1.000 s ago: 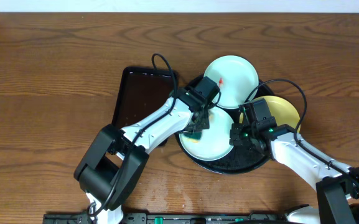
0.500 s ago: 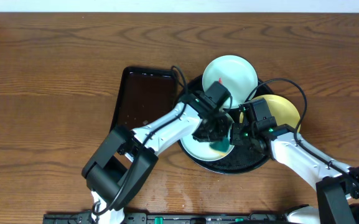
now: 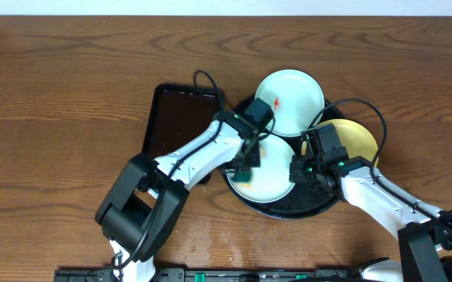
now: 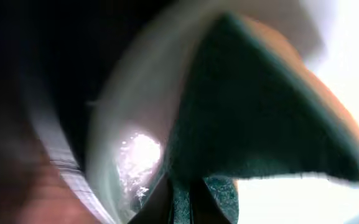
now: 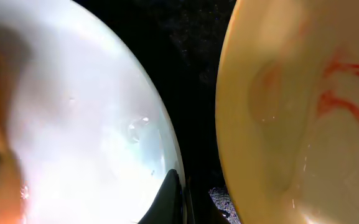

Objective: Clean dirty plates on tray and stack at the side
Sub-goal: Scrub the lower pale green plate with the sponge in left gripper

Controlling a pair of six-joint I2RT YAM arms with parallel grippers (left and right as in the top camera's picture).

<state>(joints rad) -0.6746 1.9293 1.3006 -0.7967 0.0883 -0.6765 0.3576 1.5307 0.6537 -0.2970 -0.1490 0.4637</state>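
Note:
The round black tray [image 3: 288,211] holds a mint-white plate [image 3: 271,178] in its middle. A second mint-white plate [image 3: 292,100] with a red smear leans on the far rim. A yellow plate [image 3: 352,139] with red smears [image 5: 341,93] sits at the right. My left gripper [image 3: 246,164] is shut on a dark green sponge [image 3: 243,175] and presses it on the middle plate's left part. The sponge [image 4: 260,118] takes up part of the left wrist view. My right gripper [image 3: 298,169] is shut on the middle plate's right rim [image 5: 167,155].
A smaller rectangular dark tray [image 3: 180,121] lies just left of the round tray, under my left arm. Bare wooden table [image 3: 61,117] stretches to the left and along the front. Cables loop over both wrists above the plates.
My left gripper swept the sponge right across the middle plate, then back to its left side. The right gripper and the plates have stayed in place.

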